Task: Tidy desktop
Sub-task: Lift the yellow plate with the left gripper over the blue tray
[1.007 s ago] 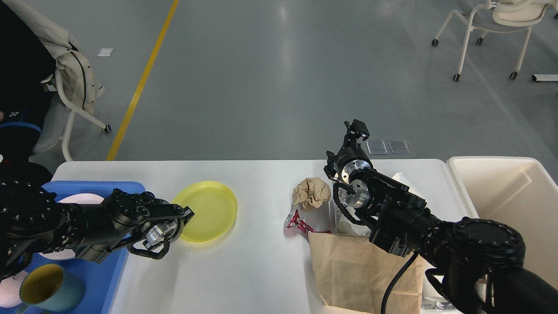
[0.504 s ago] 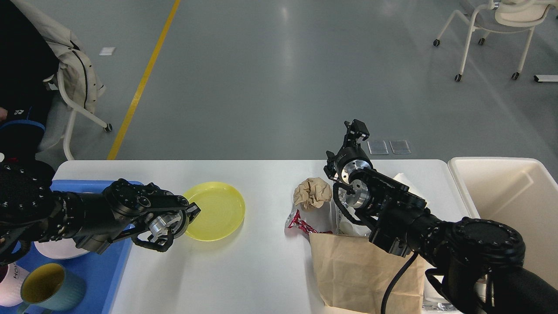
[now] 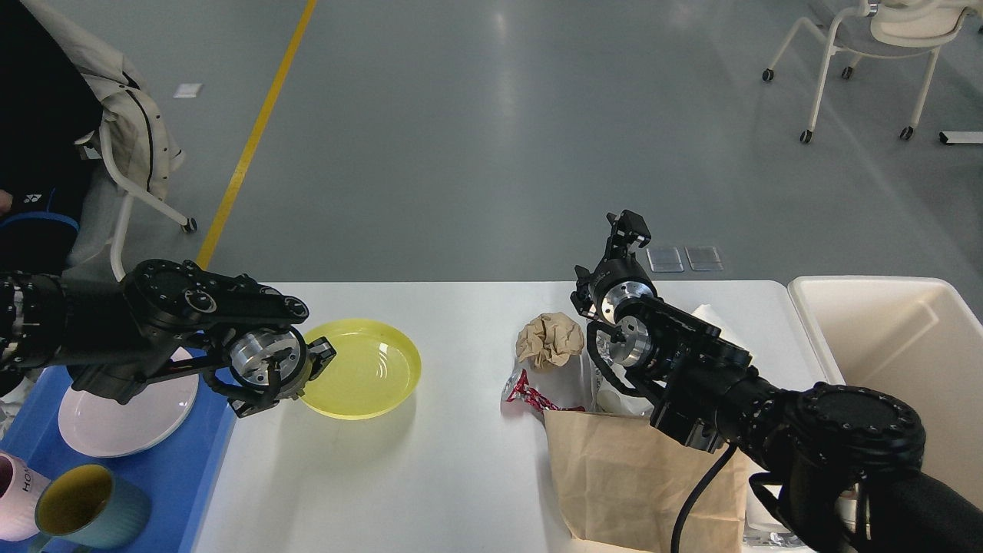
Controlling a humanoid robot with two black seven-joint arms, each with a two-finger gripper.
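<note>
The white desktop [image 3: 461,476] fills the lower half of the head view. My left gripper [image 3: 313,361] is shut on the left rim of a yellow plate [image 3: 365,369] and holds it slightly above the desktop, where it casts a shadow. My right gripper [image 3: 628,226] is raised over the desktop's far edge, empty; its fingers are open. Below it lie a crumpled brown paper ball [image 3: 549,338], a red-and-white wrapper [image 3: 526,393] and a flat brown paper bag [image 3: 637,476].
A blue tray [image 3: 196,476] at the left holds a white plate [image 3: 127,415], a teal mug [image 3: 84,503] and a pink mug [image 3: 19,499]. A cream bin [image 3: 906,361] stands at the right edge. Chairs stand on the floor beyond.
My left arm has risen and turned, and the yellow plate has come up off the desktop and shifted slightly left. The right arm has not moved.
</note>
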